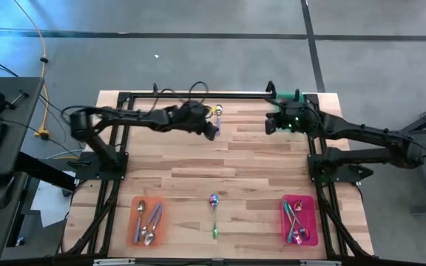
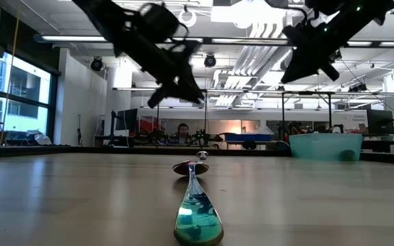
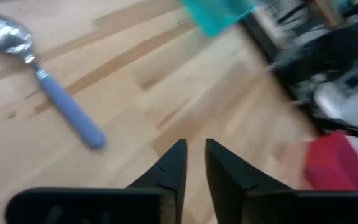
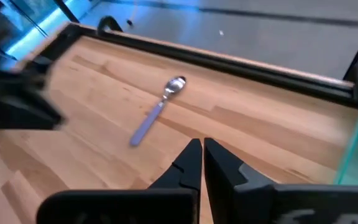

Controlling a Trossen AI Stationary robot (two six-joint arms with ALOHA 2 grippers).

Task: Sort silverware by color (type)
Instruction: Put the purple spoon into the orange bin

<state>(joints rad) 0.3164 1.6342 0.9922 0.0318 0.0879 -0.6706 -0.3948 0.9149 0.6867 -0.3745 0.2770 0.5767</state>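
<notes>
A spoon with a shiny silver bowl and a lavender handle (image 1: pixel 217 112) lies flat on the wood near the table's far edge; the left wrist view (image 3: pixel 42 81) and the right wrist view (image 4: pixel 157 112) both show it. My left gripper (image 1: pixel 210 127) hovers just to its near side, holding nothing, with a narrow gap between its fingers (image 3: pixel 194 155). My right gripper (image 1: pixel 270 123) hangs to the spoon's right, shut and empty (image 4: pixel 202 152). A rainbow spoon (image 1: pixel 214 210) lies alone at the near middle (image 2: pixel 197 208). Silver spoons (image 1: pixel 148 220) lie in the orange tray, rainbow ones (image 1: pixel 296 219) in the pink tray.
The orange tray (image 1: pixel 134 235) sits at the near left, the pink tray (image 1: pixel 310 203) at the near right. A teal bin (image 2: pixel 325 145) stands at the far right by the black frame rail (image 1: pixel 198 94). Bare wood lies between the arms and the trays.
</notes>
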